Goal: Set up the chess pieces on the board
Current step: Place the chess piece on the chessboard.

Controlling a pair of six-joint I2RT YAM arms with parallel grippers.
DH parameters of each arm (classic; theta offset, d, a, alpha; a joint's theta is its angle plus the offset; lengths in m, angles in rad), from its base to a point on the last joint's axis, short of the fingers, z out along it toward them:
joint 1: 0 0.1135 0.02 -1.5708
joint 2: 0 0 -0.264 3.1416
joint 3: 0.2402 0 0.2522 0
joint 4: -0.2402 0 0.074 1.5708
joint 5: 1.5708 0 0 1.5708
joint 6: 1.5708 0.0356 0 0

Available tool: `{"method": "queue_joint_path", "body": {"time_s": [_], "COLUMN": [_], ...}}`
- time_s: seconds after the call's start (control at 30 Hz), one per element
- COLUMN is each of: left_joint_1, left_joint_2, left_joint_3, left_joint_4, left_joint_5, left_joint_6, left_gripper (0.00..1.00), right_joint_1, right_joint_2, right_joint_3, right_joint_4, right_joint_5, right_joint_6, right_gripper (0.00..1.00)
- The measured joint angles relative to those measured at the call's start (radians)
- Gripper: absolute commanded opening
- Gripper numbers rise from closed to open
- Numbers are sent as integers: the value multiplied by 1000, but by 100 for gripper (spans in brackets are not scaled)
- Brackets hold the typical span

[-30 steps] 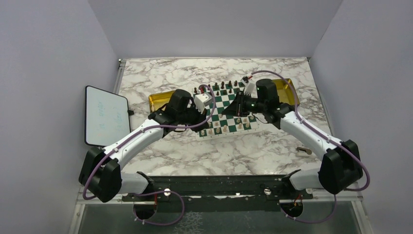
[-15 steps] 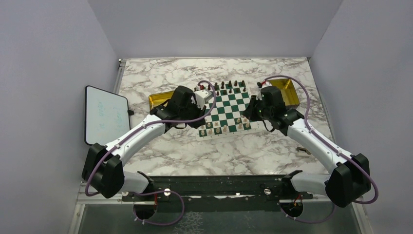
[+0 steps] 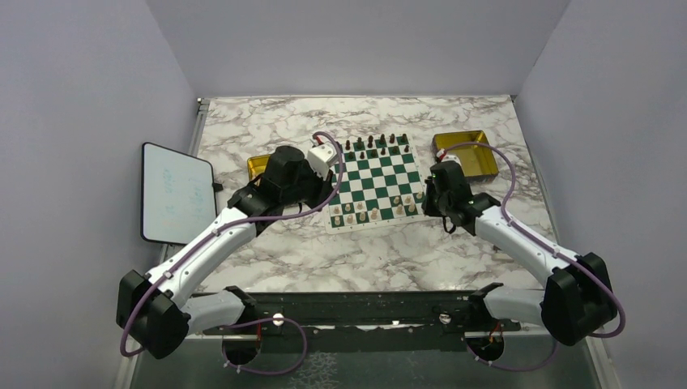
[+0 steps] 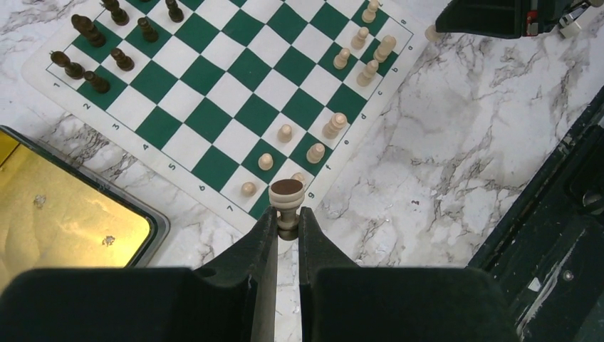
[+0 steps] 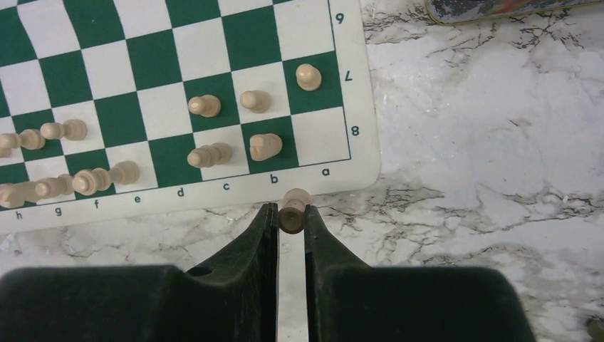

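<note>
Veined marble tabletop (image 3: pixel 267 130) carries a flat checkered board (image 3: pixel 377 177) with turned cream pieces (image 5: pixel 265 146).

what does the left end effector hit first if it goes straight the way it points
Probably the chessboard, well beyond the cream pieces at its near corner; depth is unclear, so it might pass over.
</note>
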Motion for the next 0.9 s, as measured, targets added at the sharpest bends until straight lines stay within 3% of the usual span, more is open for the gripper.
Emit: {"method": "queue_joint_path", "body": {"time_s": [0.9], "left_joint_1": [0], "left_joint_2": [-39], "left_joint_3": [-63], "left_joint_4": [10], "left_joint_5": [-53], "left_joint_6": [18], "left_gripper": [5], "right_joint_1": [-18], "right_joint_2": [154], "right_joint_3": [-70], "right_joint_4": [234], "right_joint_5": [86], "right_joint_6": [-10], "right_gripper": [8]}}
